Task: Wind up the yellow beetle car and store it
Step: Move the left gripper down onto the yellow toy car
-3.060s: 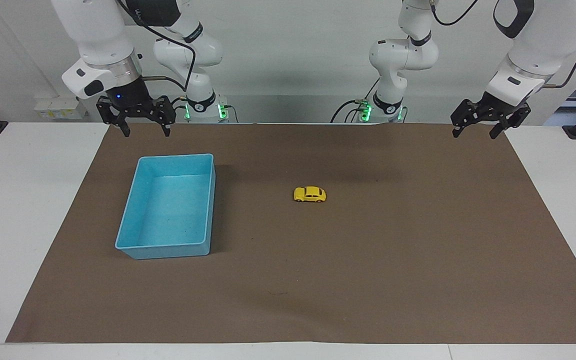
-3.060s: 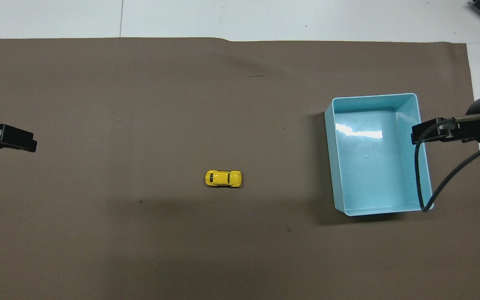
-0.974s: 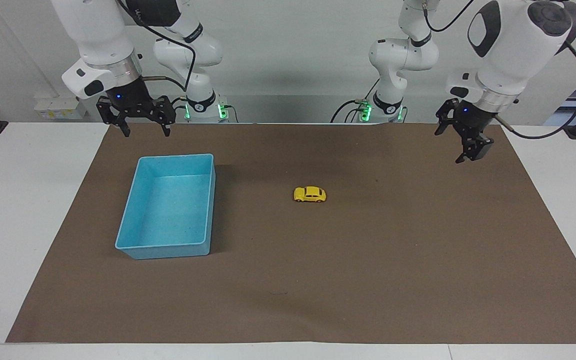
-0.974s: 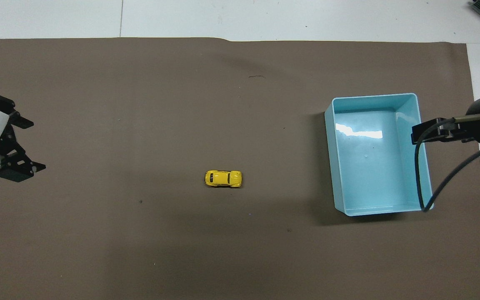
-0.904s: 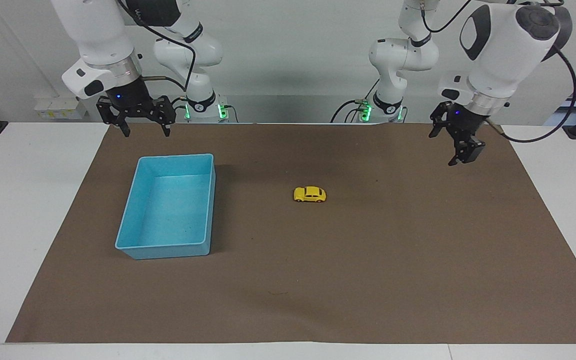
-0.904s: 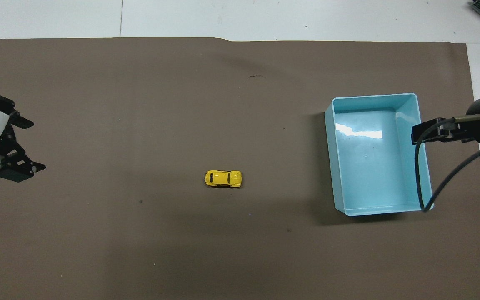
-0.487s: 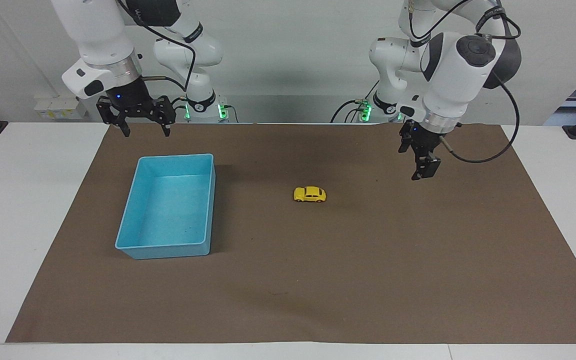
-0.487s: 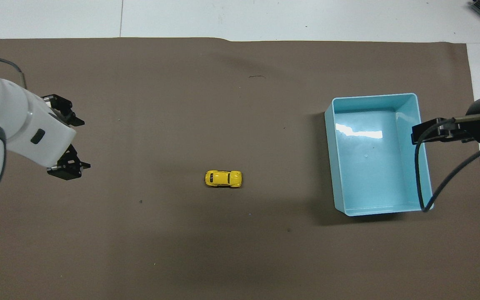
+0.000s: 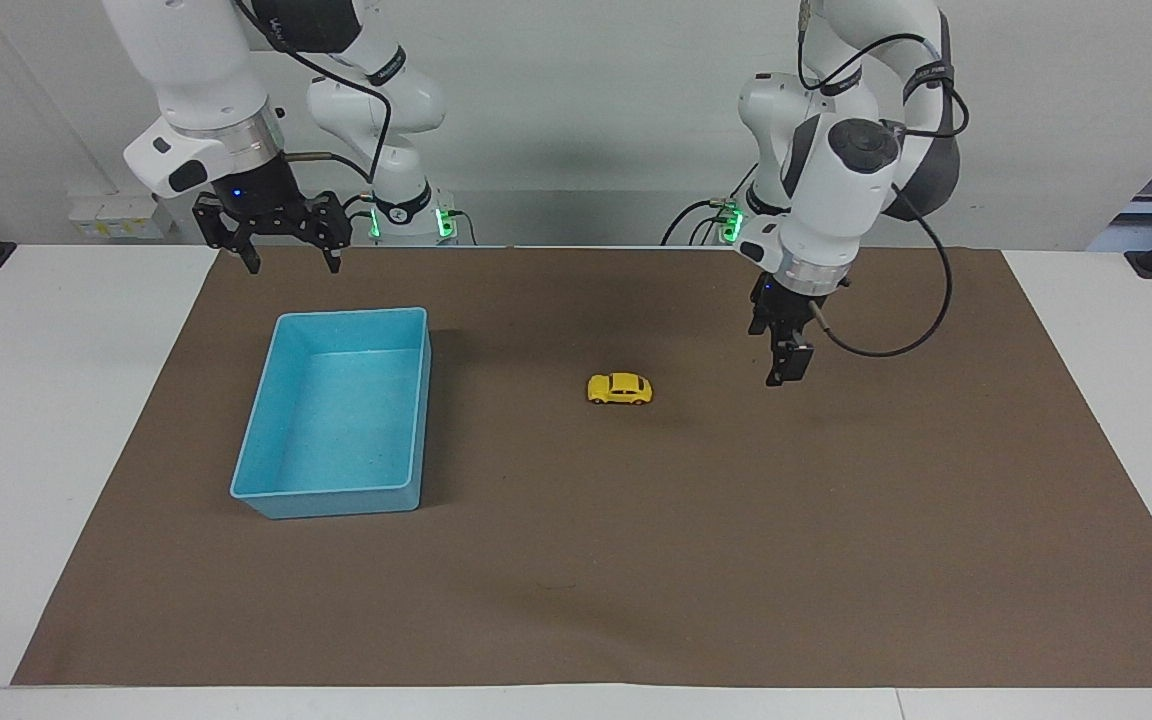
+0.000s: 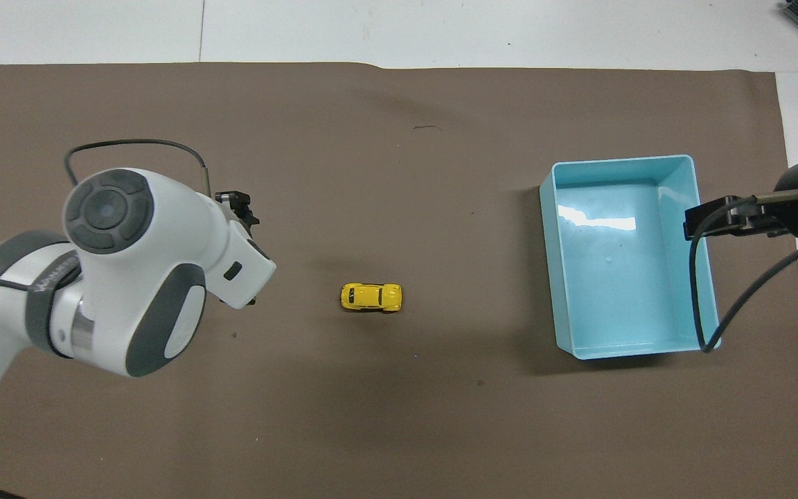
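The yellow beetle car (image 9: pixel 620 388) (image 10: pixel 371 296) stands on its wheels on the brown mat, mid-table. My left gripper (image 9: pixel 781 378) points straight down over the mat beside the car, toward the left arm's end, apart from it. It is open and holds nothing. From overhead the left arm's wrist covers most of it, and only a finger (image 10: pixel 238 203) pokes out. My right gripper (image 9: pixel 293 267) waits, open and holding nothing, above the mat's edge by the light blue bin (image 9: pixel 336 499).
The open light blue bin (image 10: pixel 557 277) sits on the mat toward the right arm's end, with nothing in it. The brown mat (image 9: pixel 636 560) covers most of the white table. A cable (image 10: pixel 697 291) loops from the right arm over the bin's edge.
The left arm has swung in from its end of the table toward the car, with its gripper lower and turned downward. The car, bin and right arm have not moved.
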